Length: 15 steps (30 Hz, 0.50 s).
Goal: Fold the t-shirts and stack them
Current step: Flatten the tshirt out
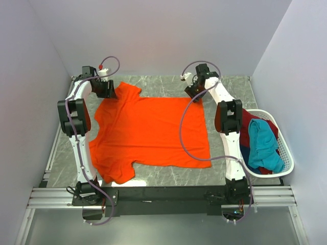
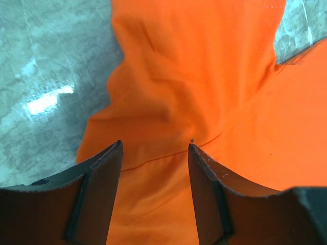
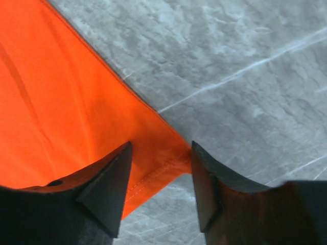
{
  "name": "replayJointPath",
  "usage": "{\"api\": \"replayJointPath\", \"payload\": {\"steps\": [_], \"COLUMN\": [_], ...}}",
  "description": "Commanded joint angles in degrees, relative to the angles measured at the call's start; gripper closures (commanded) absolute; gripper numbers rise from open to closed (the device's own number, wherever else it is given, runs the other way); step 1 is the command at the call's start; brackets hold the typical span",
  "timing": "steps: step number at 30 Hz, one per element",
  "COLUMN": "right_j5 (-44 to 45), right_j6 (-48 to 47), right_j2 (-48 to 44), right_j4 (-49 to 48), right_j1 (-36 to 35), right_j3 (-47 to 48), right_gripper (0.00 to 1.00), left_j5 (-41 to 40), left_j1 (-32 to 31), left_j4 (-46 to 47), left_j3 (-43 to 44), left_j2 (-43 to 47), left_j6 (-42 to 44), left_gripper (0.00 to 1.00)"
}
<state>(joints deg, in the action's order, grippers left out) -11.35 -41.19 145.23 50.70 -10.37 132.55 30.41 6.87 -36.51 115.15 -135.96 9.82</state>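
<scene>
No text readable, no labels, brands, numbers or signs legible anywhere

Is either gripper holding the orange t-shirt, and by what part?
Neither holds it. The left gripper stands open over the sleeve seam of the orange cloth t-shirt; right gripper open astride its hem corner.

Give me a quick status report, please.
Left gripper open over sleeve seam. Right gripper open at hem corner. Orange t-shirt spread flat. Nothing obstructing.
</scene>
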Motion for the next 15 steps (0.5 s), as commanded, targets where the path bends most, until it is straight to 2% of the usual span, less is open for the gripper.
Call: {"api": "replayJointPath", "payload": {"steps": [1,10,12,13,15], "right_j5": [3.79,3.79,4.84,5.37,5.47], "right_j6": [-2.76,-4.34,-3.11,-2.67,-1.53], "right_j2": [2.07,2.51,2.52,2.52,2.25], "right_j4": [1.94,3.18,2.13,1.43,0.81], "right_j1": [-0.96,-1.41,-1.23,-1.32,-0.88], "right_j3": [3.23,2.45,2.19,2.27,2.27], "right_gripper": [0.44,0.54,0.51,0.43,0.39], "left_j5": [2.19,0.26,0.17,0.35,0.87], "left_j1": [-0.02,-0.02,-0.02,-0.02,-0.02], "left_j4": [-0.58,-1.11,-1.11,-1.37,-1.72], "left_j3": [-0.46,-0.46,-0.11,0.16,0.86], "left_j2": [3.95,4.04,3.43,3.25,2.63], "left_j6": [0.37,1.78,1.78,1.69,1.51], "left_gripper": [0.4,0.4,0.4,0.4,0.4]}}
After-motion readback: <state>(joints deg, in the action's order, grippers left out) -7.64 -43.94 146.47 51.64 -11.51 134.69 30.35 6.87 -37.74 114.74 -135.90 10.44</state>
